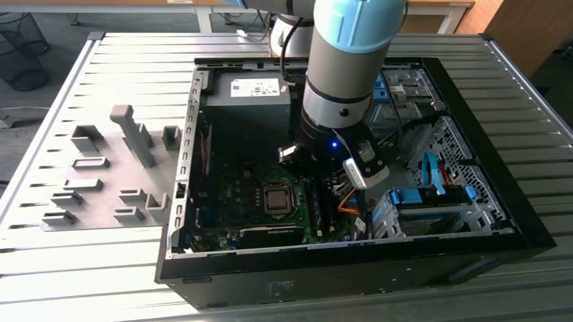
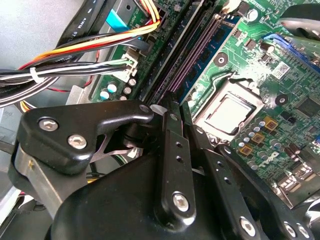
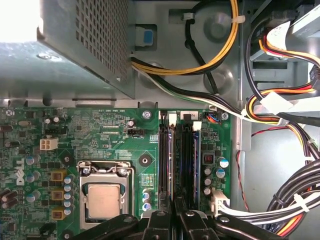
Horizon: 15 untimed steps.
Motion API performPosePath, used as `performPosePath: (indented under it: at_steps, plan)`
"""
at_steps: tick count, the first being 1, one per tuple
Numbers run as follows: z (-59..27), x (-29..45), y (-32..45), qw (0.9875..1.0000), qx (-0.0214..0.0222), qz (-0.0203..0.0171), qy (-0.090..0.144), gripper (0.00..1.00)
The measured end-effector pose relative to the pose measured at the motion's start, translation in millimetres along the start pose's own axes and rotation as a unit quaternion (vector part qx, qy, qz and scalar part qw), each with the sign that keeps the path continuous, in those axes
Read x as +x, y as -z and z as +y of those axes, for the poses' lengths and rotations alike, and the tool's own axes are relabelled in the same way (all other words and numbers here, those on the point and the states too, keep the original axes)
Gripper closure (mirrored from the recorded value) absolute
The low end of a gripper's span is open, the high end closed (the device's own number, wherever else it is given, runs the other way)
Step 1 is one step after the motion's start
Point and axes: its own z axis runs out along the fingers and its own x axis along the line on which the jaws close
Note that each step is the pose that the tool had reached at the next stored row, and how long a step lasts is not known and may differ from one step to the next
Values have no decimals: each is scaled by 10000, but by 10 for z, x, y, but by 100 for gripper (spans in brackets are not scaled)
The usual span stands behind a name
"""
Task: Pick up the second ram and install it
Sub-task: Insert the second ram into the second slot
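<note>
**Pincer down over the memory slots inside the open computer case**

The arm [image 1: 345, 74] reaches down into the open computer case [image 1: 358, 265], which lies on its side on the ribbed metal counter [image 1: 107, 268]. The pincer [image 2: 172, 107] sits low over the green motherboard [image 3: 100, 135], right above the row of memory slots [image 3: 175, 155] beside the processor socket [image 3: 102, 197].

In the second wrist view, its two black fingers [image 2: 172, 150] are drawn close together, nearly touching at the tips, directly over one slot. A thin blue-green stick, the second ram [image 2: 200, 75], stands edge-up in the slot line just beyond the fingertips; whether the fingers actually have hold of it cannot be told, since they cover the near end. In the first wrist view a blue-edged stick [image 3: 196, 160] shows standing in the slot on the side nearer the wires.

A bundle of coloured cables [image 3: 280, 110] runs along the case wall near the slots. On the counter, toward the exterior view's left edge, sit grey plastic holder blocks [image 1: 98, 181].
</note>
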Motion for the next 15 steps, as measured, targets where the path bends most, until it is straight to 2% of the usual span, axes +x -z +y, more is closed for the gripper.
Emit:
performPosePath:
  at_steps: [15]
  plan:
    - [-1, -7, -33, 10000, -8, 0, -4, 86]
